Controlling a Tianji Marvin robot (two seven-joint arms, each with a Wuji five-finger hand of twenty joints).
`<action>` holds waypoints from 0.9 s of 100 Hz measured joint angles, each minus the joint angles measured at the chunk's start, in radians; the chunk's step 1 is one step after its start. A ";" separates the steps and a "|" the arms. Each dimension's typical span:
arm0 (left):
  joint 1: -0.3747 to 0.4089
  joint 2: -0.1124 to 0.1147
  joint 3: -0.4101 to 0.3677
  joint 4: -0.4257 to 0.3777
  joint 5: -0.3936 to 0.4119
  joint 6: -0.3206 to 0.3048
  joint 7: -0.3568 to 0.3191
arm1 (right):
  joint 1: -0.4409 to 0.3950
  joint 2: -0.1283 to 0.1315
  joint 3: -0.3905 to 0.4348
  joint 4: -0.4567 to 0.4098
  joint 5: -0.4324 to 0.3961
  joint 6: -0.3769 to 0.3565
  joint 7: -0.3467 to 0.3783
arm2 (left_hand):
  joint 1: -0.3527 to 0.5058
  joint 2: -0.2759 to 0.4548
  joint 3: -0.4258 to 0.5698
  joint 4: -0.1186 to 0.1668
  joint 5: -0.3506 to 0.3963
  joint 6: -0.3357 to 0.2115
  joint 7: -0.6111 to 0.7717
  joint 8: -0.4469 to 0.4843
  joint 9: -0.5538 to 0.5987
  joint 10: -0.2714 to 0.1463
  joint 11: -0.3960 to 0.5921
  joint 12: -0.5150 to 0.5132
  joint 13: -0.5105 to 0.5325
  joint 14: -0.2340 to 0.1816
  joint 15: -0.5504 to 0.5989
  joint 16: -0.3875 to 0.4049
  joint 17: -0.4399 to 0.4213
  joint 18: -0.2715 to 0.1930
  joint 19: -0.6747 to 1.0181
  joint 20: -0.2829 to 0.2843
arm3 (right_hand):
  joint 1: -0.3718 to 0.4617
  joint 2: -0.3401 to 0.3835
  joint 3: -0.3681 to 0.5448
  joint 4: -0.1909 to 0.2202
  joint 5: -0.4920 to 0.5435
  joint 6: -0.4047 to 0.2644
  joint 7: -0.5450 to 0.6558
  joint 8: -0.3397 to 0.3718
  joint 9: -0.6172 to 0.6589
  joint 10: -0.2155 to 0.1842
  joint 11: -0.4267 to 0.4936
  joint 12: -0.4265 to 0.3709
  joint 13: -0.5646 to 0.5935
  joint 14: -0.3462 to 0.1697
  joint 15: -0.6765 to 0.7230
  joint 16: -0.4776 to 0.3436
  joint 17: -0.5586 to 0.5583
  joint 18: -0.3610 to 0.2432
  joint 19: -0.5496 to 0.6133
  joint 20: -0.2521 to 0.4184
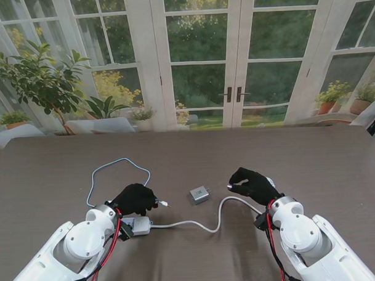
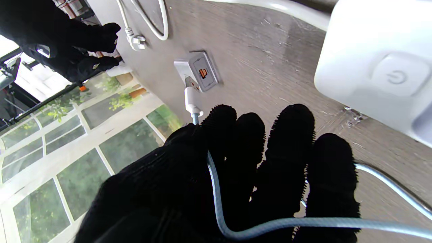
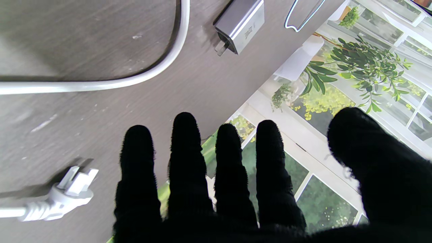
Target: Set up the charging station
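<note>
Stand view, left hand: clamped on the blue-grey charging cable just behind its white connector; connector tip sticks out past the fingers toward the adapter.
Left wrist view, same grip: cable runs across the palm between thumb and fingers; connector is short of the adapter, not yet seated as far as I can tell.
Right hand: fingers spread apart, holding nothing; right wrist view shows fingers straight, hovering near the wall plug.
Adapter: grey cube on the bench, between the two hands, lying on its side; prongs point toward the right hand, port face toward the left.
Power strip: white, nearer to me than the left hand; its white cord curves across to the plug by the right hand.
Cable lie: loose loop farther from me, left of the adapter.
Connector axis: long axis roughly level with the bench, aimed at the port.
Progress: early, judged. Nothing is mated yet.
Left to do: cable into adapter, adapter into strip.
</note>
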 measured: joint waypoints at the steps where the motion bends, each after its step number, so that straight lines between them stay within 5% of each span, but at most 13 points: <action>1: 0.000 0.000 0.000 0.000 -0.001 0.000 0.000 | 0.000 0.000 0.000 0.000 0.000 0.000 0.000 | -0.001 0.000 0.004 0.000 0.003 0.001 0.000 0.011 0.003 0.000 0.008 -0.006 0.012 0.000 0.001 0.000 0.006 0.001 0.003 0.000 | 0.000 0.000 0.000 0.000 0.000 0.000 0.000 0.000 0.000 0.000 0.000 0.000 0.000 0.000 0.000 0.000 0.000 0.000 0.000 0.000; 25: -0.005 -0.001 0.016 -0.003 0.012 0.018 0.028 | 0.001 0.000 -0.003 0.000 0.002 0.001 0.004 | -0.004 -0.021 0.016 0.000 0.012 0.010 0.049 0.218 0.029 0.008 0.158 0.060 0.097 -0.021 0.175 0.037 0.176 0.016 0.114 0.010 | 0.000 0.000 0.000 0.000 0.000 0.000 0.000 0.000 0.012 0.000 0.000 0.000 0.000 0.000 0.000 0.000 0.000 0.000 -0.002 0.001; 35: -0.006 -0.009 0.025 -0.004 0.008 0.028 0.081 | 0.001 0.000 -0.004 0.000 0.003 0.001 0.004 | -0.004 -0.021 0.023 0.000 0.018 0.019 0.049 0.242 0.029 0.017 0.236 0.111 0.146 -0.031 0.267 0.062 0.349 0.018 0.250 -0.102 | 0.000 0.000 0.000 0.000 0.000 0.000 0.000 0.000 0.012 0.000 0.000 0.000 0.016 0.001 -0.005 0.000 0.001 0.000 -0.002 0.002; 40: -0.007 -0.015 0.028 -0.004 0.002 0.033 0.103 | 0.001 0.000 -0.004 0.000 0.004 0.001 0.004 | -0.004 -0.021 0.023 0.000 0.022 0.021 0.049 0.249 0.028 0.020 0.269 0.125 0.160 -0.034 0.327 0.093 0.427 0.014 0.353 -0.115 | 0.000 0.000 0.000 0.000 0.000 0.000 0.000 0.000 0.012 0.000 0.000 0.000 0.015 0.001 -0.005 0.000 0.002 0.000 -0.002 0.002; 47: -0.007 -0.024 0.030 -0.004 -0.013 0.042 0.119 | 0.001 0.000 -0.005 0.001 0.004 0.001 0.004 | -0.004 -0.021 0.023 0.000 0.024 0.021 0.049 0.249 0.028 0.021 0.308 0.148 0.198 -0.091 0.497 0.158 0.484 -0.105 0.523 -0.004 | 0.000 0.000 0.000 0.000 0.000 0.000 0.000 0.000 0.012 0.000 0.000 0.000 0.014 0.001 -0.005 0.000 0.005 0.000 -0.002 0.002; 56: -0.008 -0.034 0.043 -0.001 -0.024 0.045 0.173 | 0.002 0.000 -0.005 0.001 0.004 0.001 0.004 | -0.029 -0.021 0.023 -0.001 0.024 -0.016 0.049 0.250 0.028 -0.029 0.319 0.152 0.201 -0.192 0.709 0.166 0.521 -0.244 0.545 0.271 | 0.000 0.000 0.000 0.000 0.000 0.000 0.000 0.000 0.012 0.000 0.000 0.000 0.014 0.001 -0.005 0.000 0.007 0.000 -0.002 0.002; 63: -0.012 -0.041 0.051 0.006 -0.017 0.046 0.189 | 0.002 0.000 -0.005 0.001 0.004 0.001 0.004 | -0.046 -0.028 0.023 -0.001 0.027 -0.045 0.049 0.239 0.040 -0.063 0.319 0.150 0.207 -0.236 0.791 0.153 0.535 -0.291 0.546 0.399 | 0.000 0.000 0.000 0.000 0.000 0.000 0.000 0.000 0.013 0.001 0.000 0.000 0.014 0.001 -0.005 0.000 0.008 0.000 -0.002 0.002; 75: -0.019 -0.044 0.052 0.011 -0.015 0.056 0.154 | 0.002 0.000 -0.006 0.001 0.004 0.001 0.004 | -0.059 -0.041 0.027 -0.001 0.032 -0.057 0.058 0.165 0.069 -0.075 0.266 0.130 0.226 -0.249 0.813 0.154 0.551 -0.300 0.546 0.473 | 0.000 0.000 0.000 0.000 0.000 0.000 0.000 0.000 0.013 0.001 0.000 0.000 0.014 0.001 -0.005 0.000 0.008 0.000 -0.002 0.002; 80: -0.023 -0.042 0.052 0.015 -0.018 0.053 0.122 | 0.002 0.000 -0.005 0.001 0.005 0.001 0.004 | -0.110 -0.064 0.113 -0.001 0.022 -0.065 0.125 0.118 0.078 -0.081 0.242 0.122 0.228 -0.254 0.819 0.155 0.552 -0.307 0.546 0.477 | 0.000 0.000 0.000 0.000 0.000 0.000 0.000 0.000 0.013 0.001 0.000 0.000 0.014 0.001 -0.005 0.000 0.008 0.000 -0.002 0.002; 84: -0.026 -0.039 0.052 0.017 -0.021 0.045 0.090 | 0.002 0.000 -0.005 0.001 0.005 0.001 0.004 | -0.139 -0.085 0.163 -0.059 0.000 -0.088 0.181 0.038 0.087 -0.106 0.203 0.117 0.230 -0.285 0.830 0.157 0.552 -0.342 0.546 0.485 | 0.000 0.000 0.000 0.000 0.000 0.000 0.000 0.000 0.013 0.001 0.000 0.000 0.014 0.001 -0.005 0.000 0.008 0.000 -0.003 0.002; 88: -0.028 -0.035 0.051 0.020 -0.023 0.037 0.068 | 0.002 0.000 -0.005 0.001 0.006 0.001 0.004 | -0.186 -0.099 0.177 -0.055 -0.018 -0.123 0.228 -0.035 0.091 -0.145 0.191 0.113 0.235 -0.332 0.841 0.159 0.553 -0.395 0.546 0.488 | 0.000 0.000 0.000 0.000 0.000 0.000 0.000 0.000 0.013 0.001 0.000 0.000 0.014 0.001 -0.005 0.000 0.008 0.000 -0.004 0.003; 90: -0.029 -0.034 0.052 0.021 -0.024 0.035 0.066 | 0.002 0.000 -0.005 0.001 0.006 0.001 0.004 | -0.219 -0.099 0.178 -0.014 -0.022 -0.142 0.242 -0.055 0.100 -0.165 0.203 0.113 0.240 -0.352 0.846 0.165 0.553 -0.415 0.546 0.489 | 0.000 0.000 0.000 0.000 0.000 0.000 0.000 0.000 0.013 0.001 0.000 0.000 0.014 0.001 -0.005 0.000 0.008 0.000 -0.005 0.004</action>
